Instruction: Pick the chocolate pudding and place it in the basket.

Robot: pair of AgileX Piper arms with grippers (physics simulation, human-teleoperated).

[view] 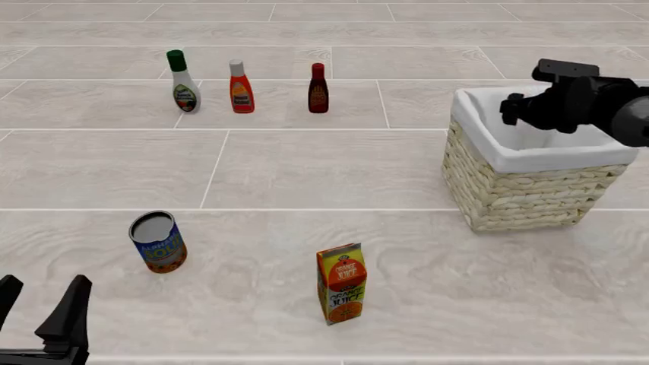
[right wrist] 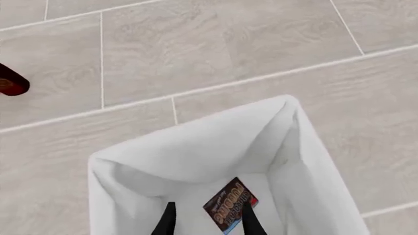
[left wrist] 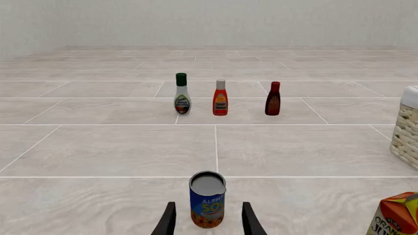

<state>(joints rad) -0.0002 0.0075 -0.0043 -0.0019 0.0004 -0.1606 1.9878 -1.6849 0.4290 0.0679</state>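
Now, pudding: the chocolate pudding is lying inside the basket, at the front view's right.
Right gripper: fingers spread, gripping nothing.
Left gripper: hovering wide apart, lower left.

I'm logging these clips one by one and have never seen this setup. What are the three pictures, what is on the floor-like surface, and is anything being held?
These are simulator renders of two robot arms at a tiled table. The front view looks forward over the whole scene; the other two come from cameras behind each gripper.

In the front view the left gripper waits low at the near left, open and empty. Its wrist camera looks past its fingers at the soup can. The right gripper hangs over the wicker basket.

The right wrist view looks down into the white-lined basket, where the chocolate pudding shows between the open fingers; whether it already lies on the bottom or is dropping, I cannot tell.

Also on the table: an orange juice carton and three bottles at the back, a dressing bottle, a red sauce bottle and a dark sauce bottle.
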